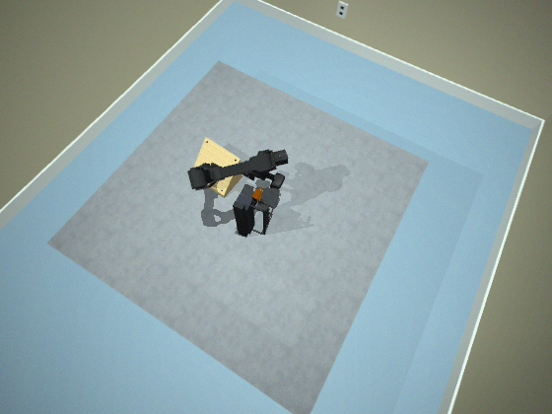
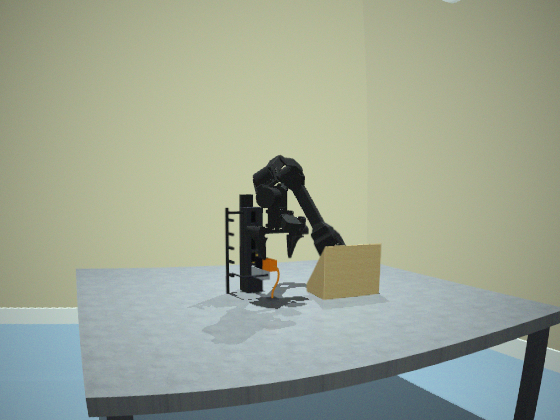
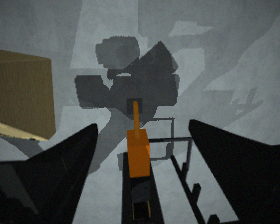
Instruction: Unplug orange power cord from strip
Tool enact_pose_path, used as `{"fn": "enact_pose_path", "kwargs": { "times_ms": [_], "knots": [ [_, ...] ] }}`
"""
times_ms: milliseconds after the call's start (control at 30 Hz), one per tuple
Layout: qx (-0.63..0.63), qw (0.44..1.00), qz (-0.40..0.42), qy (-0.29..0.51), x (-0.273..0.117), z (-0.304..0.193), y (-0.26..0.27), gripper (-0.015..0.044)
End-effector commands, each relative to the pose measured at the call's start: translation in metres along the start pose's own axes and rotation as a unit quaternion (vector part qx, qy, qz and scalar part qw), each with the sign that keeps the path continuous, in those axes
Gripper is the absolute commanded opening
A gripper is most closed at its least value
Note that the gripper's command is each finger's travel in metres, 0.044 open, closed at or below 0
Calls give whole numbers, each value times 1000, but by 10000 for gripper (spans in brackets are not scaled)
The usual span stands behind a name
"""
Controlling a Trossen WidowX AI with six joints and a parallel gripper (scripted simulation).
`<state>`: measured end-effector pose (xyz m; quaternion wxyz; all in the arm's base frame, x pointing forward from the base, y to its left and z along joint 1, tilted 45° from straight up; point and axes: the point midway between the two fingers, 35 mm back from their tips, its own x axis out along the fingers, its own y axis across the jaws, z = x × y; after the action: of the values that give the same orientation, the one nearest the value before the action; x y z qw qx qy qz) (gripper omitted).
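Note:
The orange plug (image 1: 256, 193) (image 2: 270, 263) (image 3: 137, 152) sits at the side of the upright black power strip (image 1: 242, 219) (image 2: 247, 242) (image 3: 136, 200), low down. Its orange cord (image 2: 275, 283) (image 3: 136, 114) hangs to the table. I cannot tell whether the pins are still in the socket. My gripper (image 2: 292, 248) (image 3: 144, 125) is open. In the wrist view the plug lies between the wide-spread fingers with a gap on each side. In the exterior view the fingertips hang just above and to the right of the plug, apart from it.
A tan wooden wedge (image 1: 217, 162) (image 2: 350, 272) (image 3: 25, 95) carries the arm's base, right of the strip. A thin black rack with pegs (image 2: 227, 244) (image 3: 175, 145) stands beside the strip. All rests on a grey table (image 1: 296, 293) (image 2: 150, 362).

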<state>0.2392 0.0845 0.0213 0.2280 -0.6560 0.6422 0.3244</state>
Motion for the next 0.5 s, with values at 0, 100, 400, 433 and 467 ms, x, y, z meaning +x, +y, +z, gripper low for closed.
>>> {"fn": "enact_pose_path", "kwargs": {
  "times_ms": [0,100,400,433,467],
  "knots": [
    [-5,1000,1,2,-5,33,3,440],
    [-5,1000,1,2,-5,34,4,440],
    [-5,1000,1,2,-5,34,4,440],
    [-5,1000,1,2,-5,34,4,440],
    [-5,1000,1,2,-5,34,4,440]
  ]
}}
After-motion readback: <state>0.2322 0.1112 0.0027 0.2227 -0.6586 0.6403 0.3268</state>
